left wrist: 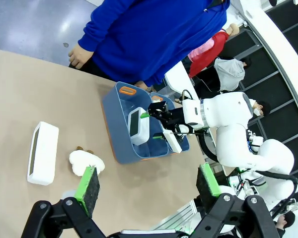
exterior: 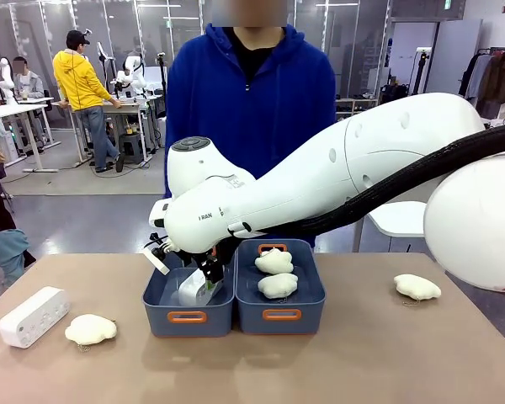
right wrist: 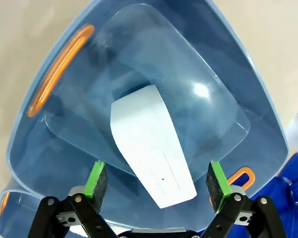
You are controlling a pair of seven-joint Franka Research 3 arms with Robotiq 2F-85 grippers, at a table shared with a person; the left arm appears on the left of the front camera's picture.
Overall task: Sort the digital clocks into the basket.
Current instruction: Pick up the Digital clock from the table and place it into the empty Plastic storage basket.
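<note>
While my right jaws hang wide open inside the basket (right wrist: 256,99) | digital clock (right wrist: 149,148) between them, not gripped | left jaws open, empty

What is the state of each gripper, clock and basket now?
right gripper: open, over first clock
left gripper: open, empty
first clock: inside left basket, tilted
second clock: on table, outside baskets
left basket: holds one clock
right basket: holds two cream clouds

"FRAN" — partial lettering on right arm (exterior: 320,178).
</note>
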